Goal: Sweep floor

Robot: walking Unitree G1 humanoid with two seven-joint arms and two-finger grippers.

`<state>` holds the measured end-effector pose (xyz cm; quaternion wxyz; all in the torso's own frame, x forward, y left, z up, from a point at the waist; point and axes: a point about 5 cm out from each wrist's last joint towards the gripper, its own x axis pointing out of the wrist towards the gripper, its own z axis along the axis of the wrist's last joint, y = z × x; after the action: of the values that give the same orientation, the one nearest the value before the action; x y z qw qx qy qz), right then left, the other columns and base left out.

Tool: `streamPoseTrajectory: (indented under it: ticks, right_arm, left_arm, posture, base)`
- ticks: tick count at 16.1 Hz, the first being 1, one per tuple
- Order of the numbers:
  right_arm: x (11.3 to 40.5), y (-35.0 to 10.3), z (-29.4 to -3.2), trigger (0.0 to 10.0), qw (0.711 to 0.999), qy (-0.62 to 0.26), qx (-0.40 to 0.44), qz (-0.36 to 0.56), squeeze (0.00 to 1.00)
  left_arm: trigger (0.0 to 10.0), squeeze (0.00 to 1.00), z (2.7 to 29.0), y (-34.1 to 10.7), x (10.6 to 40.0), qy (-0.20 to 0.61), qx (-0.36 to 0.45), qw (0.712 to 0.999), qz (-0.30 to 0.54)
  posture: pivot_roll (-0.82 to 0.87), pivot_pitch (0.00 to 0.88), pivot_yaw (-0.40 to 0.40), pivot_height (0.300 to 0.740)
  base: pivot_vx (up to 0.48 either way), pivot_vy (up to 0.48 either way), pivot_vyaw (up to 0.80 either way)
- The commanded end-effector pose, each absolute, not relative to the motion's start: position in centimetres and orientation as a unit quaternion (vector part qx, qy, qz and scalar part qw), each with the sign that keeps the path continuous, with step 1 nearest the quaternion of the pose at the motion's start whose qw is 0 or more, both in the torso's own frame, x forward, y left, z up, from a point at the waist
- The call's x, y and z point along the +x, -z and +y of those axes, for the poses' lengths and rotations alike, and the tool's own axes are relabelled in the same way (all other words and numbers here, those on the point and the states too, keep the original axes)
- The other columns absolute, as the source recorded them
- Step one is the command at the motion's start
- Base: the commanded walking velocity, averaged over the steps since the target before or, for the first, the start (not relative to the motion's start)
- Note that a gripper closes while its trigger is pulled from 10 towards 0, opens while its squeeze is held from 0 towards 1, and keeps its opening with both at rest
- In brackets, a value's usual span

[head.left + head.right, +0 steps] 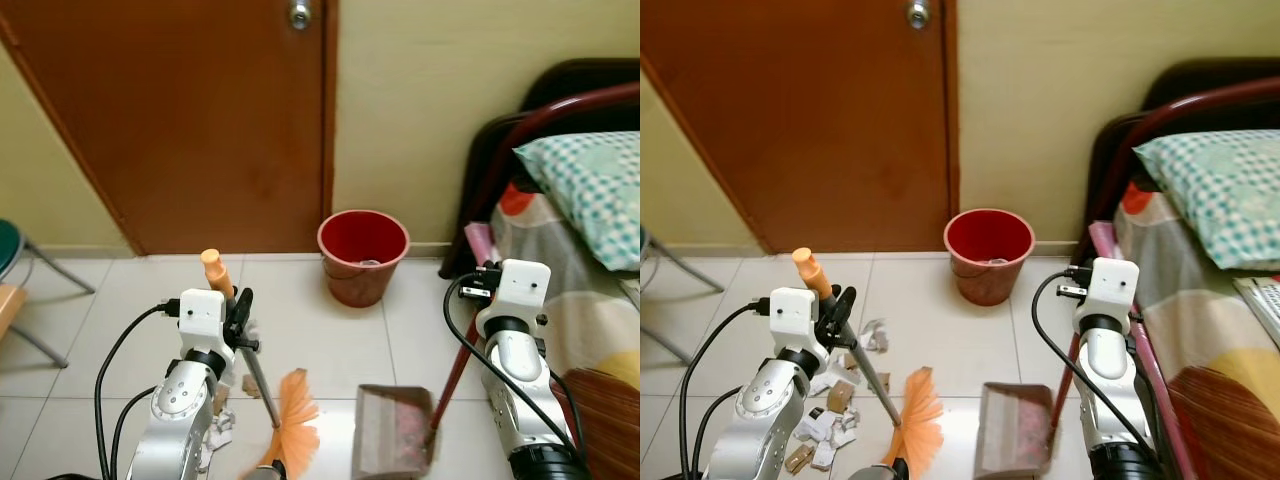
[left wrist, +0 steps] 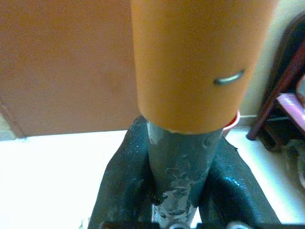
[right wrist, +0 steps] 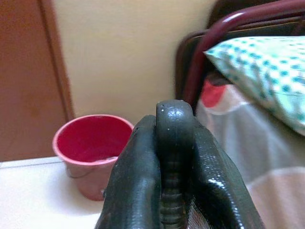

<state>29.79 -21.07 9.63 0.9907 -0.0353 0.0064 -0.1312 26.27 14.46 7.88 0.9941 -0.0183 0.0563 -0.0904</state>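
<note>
1. Left eye view: the left pincer (image 1: 238, 312) is clamped on the grey shaft of the broom (image 1: 258, 378), just below its orange cap. The shaft slants down to the orange bristles (image 1: 296, 420) on the tiled floor (image 1: 300, 320). Beside the bristles, toward the robot's right, lies the dustpan (image 1: 392, 432), its red handle (image 1: 452, 378) rising up to the right arm. A red bucket (image 1: 363, 256) stands against the wall beside the brown door (image 1: 180, 120). A bed (image 1: 570, 250) with a checked pillow (image 1: 590, 190) runs along the right, and a chair (image 1: 15, 290) sits at the far left.

2. Right eye view: scraps of paper (image 1: 835, 410) lie scattered on the floor around the broom shaft, just beside the bristles and well apart from the bucket.

3. Left wrist view: the two black fingers (image 2: 121, 186) press either side of the grey shaft, touching it, with the orange cap (image 2: 195, 62) just beyond them.

4. Right wrist view: the right pincer (image 3: 174, 167) is closed around the dark ribbed end of the dustpan handle, one finger on each side. The bucket stands on the floor beyond, the bed and pillow off to one side.
</note>
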Motion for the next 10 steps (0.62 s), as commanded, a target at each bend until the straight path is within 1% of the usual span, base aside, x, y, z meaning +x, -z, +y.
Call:
streamPoseTrajectory:
  ticks: [1, 7, 10]
  right_arm:
    - [30.16, -10.31, -20.38, 10.0, 0.992, 0.125, -0.032, -0.013, 0.0]
    - [30.12, -10.21, -20.11, 10.0, 0.992, 0.123, -0.034, -0.014, 0.0]
    - [29.94, -9.72, -20.51, 10.0, 0.99, 0.135, -0.035, -0.002, 0.0]
  left_arm:
    - [10.0, 0.0, 14.67, -7.72, 26.15, 0.091, -0.006, 0.993, 0.068]
    - [10.0, 0.0, 14.43, -7.7, 26.18, 0.098, -0.007, 0.993, 0.07]
    - [10.0, 0.0, 14.06, -7.66, 26.23, 0.105, -0.008, 0.992, 0.072]
  posture:
    - [0.07, 0.123, 0.03, 0.74]
    - [0.07, 0.123, 0.03, 0.74]
    - [0.07, 0.13, 0.03, 0.74]
  base:
    - [0.0, 0.0, 0.8]
    - [0.0, 0.0, 0.8]
    - [0.0, 0.0, 0.8]
